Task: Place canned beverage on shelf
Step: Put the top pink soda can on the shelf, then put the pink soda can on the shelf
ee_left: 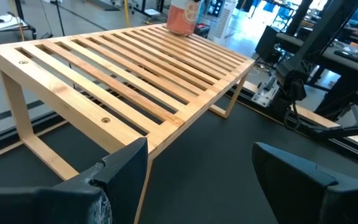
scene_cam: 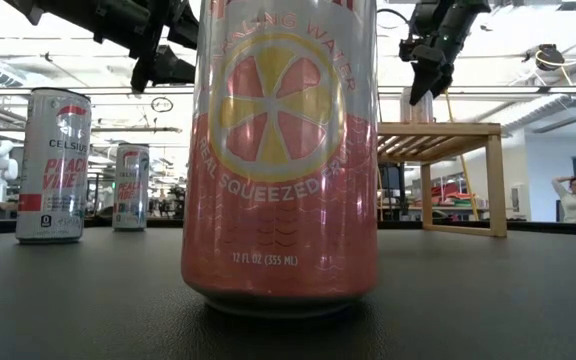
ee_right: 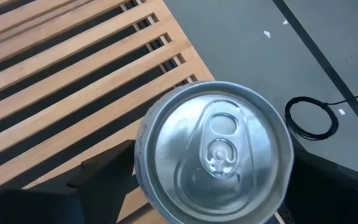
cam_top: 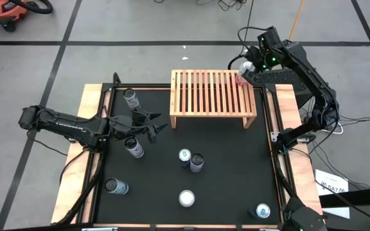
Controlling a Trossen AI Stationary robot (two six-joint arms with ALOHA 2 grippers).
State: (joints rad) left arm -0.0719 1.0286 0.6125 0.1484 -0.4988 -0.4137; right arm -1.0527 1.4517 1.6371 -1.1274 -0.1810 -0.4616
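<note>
A pink can (cam_top: pixel 243 77) is seen standing upright on the shelf (cam_top: pixel 212 96), at its far right corner, with its long axis vertical and the pull-tab end facing up. The right hand (cam_top: pixel 248 69) is held over it, fingers spread to either side of the can and apparently released from it. The left hand (cam_top: pixel 151 122) is kept open above the worktop (cam_top: pixel 230 167), empty, pointing towards the shelf.

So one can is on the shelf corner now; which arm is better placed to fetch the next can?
Left. The left gripper hovers open over the mat beside loose cans such as the can just below it. The right gripper is at the shelf corner around the pink can.
</note>
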